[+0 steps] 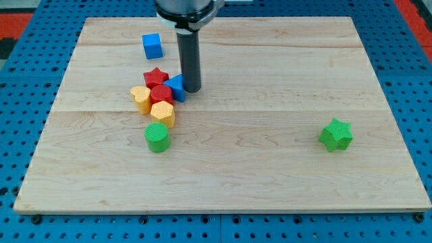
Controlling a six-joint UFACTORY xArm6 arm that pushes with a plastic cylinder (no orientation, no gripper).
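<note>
The surface (270,169), a pale wooden board on a blue pegboard (20,81), fills the view, and its bottom edge lies nearest the camera. Above it the dark rod (188,61) comes straight down from the arm's housing at the view's top, left of centre, and the tip (191,90) rests on the surface; this tool is a plain rod with nothing to open or close, and it clamps nothing. The relation that matters is at the tip: the blue wedge-like block (177,87) lies directly to the view's left of it, touching or all but touching, so the cluster sits wholly on the tip's left side. In that cluster, the red star (155,76) is up and left of the blue wedge, a red block (162,94) of uncertain shape sits just below it, a yellow block (140,98) is at the cluster's left edge and a second yellow block (163,113), roughly hexagonal, is below the red one; all are packed touching or nearly so. The green cylinder (157,137) stands just below the cluster, slightly apart. The blue cube (152,46) lies alone near the view's top, up and left of the rod. The green star (335,134) is well apart, far to the view's right.
</note>
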